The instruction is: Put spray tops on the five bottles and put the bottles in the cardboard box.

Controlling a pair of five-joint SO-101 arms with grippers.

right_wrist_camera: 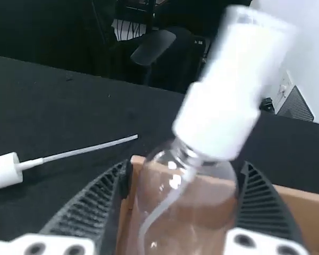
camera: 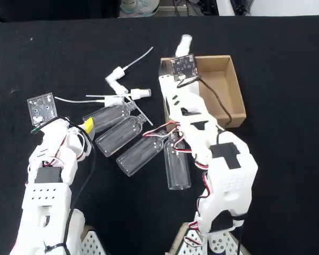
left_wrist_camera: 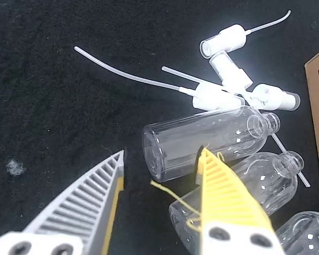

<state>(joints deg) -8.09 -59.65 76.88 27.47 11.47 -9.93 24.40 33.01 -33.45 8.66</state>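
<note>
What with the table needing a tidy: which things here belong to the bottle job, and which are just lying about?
Job: capped bottle in the right gripper; four open bottles lying on the black cloth; loose spray tops; cardboard box.
Lying about: lint speck on the cloth; what looks like a chair in the room behind.

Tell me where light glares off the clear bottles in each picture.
High view: pale streaks along the lying bottles. Left wrist view: bright glints on the neck of the nearest bottle. Right wrist view: small glints on the shoulder of the held bottle.
</note>
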